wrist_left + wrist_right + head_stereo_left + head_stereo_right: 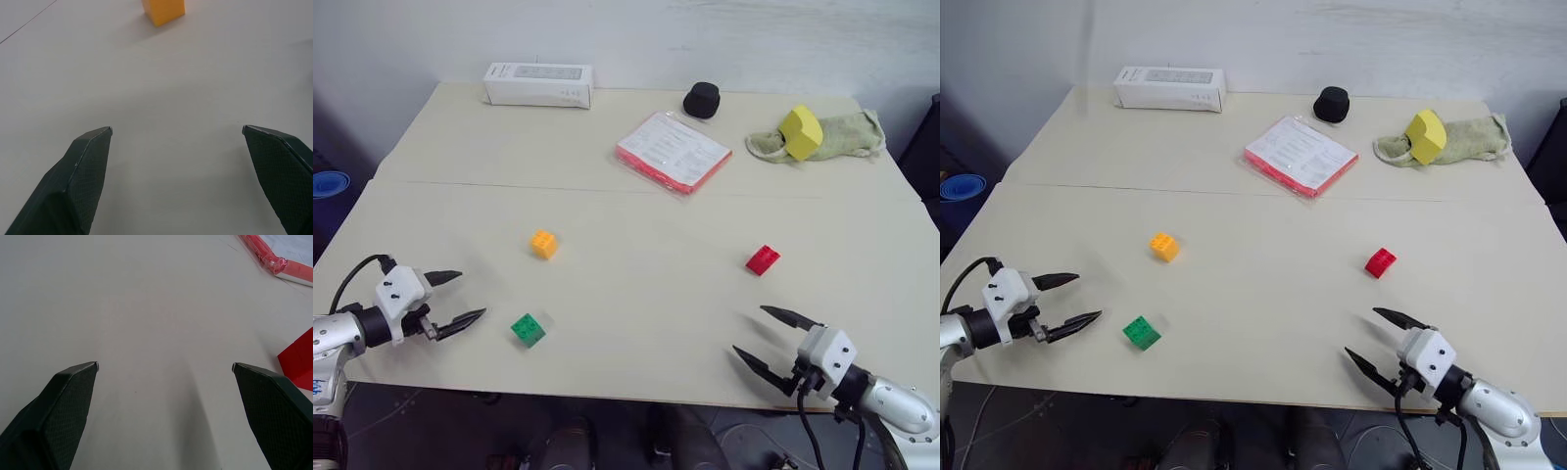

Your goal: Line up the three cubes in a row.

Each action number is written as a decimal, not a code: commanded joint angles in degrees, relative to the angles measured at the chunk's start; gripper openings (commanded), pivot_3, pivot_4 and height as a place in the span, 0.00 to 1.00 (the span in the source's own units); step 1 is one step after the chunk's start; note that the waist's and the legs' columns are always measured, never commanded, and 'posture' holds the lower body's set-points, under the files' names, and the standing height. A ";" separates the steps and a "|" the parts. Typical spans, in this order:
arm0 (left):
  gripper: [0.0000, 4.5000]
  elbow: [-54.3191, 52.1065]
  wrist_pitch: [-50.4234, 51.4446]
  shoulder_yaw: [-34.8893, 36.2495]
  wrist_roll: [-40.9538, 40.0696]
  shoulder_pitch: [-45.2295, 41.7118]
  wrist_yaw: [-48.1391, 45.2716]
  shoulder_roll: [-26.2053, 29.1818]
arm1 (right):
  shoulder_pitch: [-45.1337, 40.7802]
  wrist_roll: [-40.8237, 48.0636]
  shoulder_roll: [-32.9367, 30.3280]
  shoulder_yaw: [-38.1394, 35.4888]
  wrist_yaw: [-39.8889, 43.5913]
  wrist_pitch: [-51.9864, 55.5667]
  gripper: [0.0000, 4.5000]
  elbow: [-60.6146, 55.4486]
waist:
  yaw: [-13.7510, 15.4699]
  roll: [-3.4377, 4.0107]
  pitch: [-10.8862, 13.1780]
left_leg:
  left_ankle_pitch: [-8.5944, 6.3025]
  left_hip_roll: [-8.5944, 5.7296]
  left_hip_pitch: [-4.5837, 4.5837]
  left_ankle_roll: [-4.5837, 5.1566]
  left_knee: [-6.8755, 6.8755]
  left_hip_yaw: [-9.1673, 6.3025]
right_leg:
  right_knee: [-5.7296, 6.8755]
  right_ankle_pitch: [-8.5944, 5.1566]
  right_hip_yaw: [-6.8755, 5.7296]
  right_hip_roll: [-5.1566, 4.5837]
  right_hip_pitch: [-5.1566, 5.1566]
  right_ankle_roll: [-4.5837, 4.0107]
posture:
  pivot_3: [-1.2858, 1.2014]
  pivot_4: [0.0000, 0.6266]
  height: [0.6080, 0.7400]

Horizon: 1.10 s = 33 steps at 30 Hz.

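- Looking at the three small studded plastic bricks, we find them scattered on the pale counter point(636, 225): the orange-yellow brick point(543, 244) towards the left, the green brick point(528, 329) nearer the front edge below it, and the red brick point(763, 259) well apart on the right. No row exists yet.
- We see the left hand point(451, 298) hovering just beside the green brick with its two black fingers spread wide and nothing between them. Judging from this, a careless approach could nudge the green brick rather than straddle it, sliding it towards the near edge of the counter.
- We see the right hand point(777, 338) low near the front edge, fingers equally wide and empty, with the red brick a little ahead of it. We judge that a fingertip catching one corner would spin the brick and spoil its alignment.
- We expect the light bricks to skid on the smooth surface, so a hasty release may leave a crooked row.
- We note the red-edged plastic document sleeve point(672, 151), white box point(538, 84), black round object point(701, 100) and large yellow angular block point(800, 132) on a green cloth point(847, 135) lie far back, unlikely to interfere.
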 commanded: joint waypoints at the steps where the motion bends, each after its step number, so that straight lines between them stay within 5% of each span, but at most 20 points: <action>1: 1.00 -0.99 0.86 0.56 -2.39 -0.26 -1.41 -0.48 | -0.04 1.69 0.17 -0.50 -0.07 -0.45 1.00 -1.91 | -0.02 0.00 0.00 | 0.00 0.00 0.00 0.00 0.01 0.00 | 0.00 0.00 0.00 0.00 0.00 0.00 | 0.52 0.24 1.00; 8: 1.00 -10.47 14.21 0.60 -12.70 -3.29 -6.86 -0.14 | 8.46 7.04 4.55 -7.98 -6.53 2.83 1.00 -7.93 | 0.56 -0.09 -0.05 | 0.02 -0.01 -0.05 -0.05 0.02 -0.05 | 0.07 0.00 -0.01 -0.01 -0.04 0.00 | 0.52 0.24 1.00; 17: 1.00 -25.67 21.43 -8.37 -15.50 -8.25 -8.13 -4.35 | 19.10 6.21 12.45 -15.51 -11.95 -0.08 1.00 -5.65 | -0.35 -0.16 -0.11 | 0.03 -0.05 0.04 -0.05 0.03 0.04 | 0.10 0.00 0.20 -0.01 0.03 0.00 | 0.52 0.24 1.00; 25: 1.00 -23.88 21.47 -11.35 -14.31 -13.62 -9.85 -5.96 | 2.07 13.50 1.99 -13.65 -9.00 12.39 1.00 -5.89 | -1.76 -0.16 -0.10 | 0.24 -0.02 0.21 -0.41 0.09 0.37 | 0.44 -0.02 0.57 0.18 0.02 -0.01 | 0.52 0.24 1.00; 29: 1.00 -23.73 21.48 -13.17 -13.78 -15.71 -10.03 -7.17 | -16.62 10.48 -5.52 -6.23 -5.51 20.20 1.00 3.88 | -1.30 -0.18 -0.10 | 0.24 0.01 0.39 -0.41 0.11 0.38 | 0.46 -0.02 0.62 0.28 0.03 -0.01 | 0.52 0.24 1.00; 33: 1.00 -25.12 21.77 -13.81 -13.66 -15.28 -9.51 -7.74 | -29.17 7.45 -6.60 -1.48 -5.11 24.78 1.00 14.80 | -1.14 -0.18 -0.09 | 0.28 0.01 0.26 -0.43 0.20 0.40 | 0.49 -0.03 0.64 0.28 -0.07 -0.01 | 0.52 0.24 1.00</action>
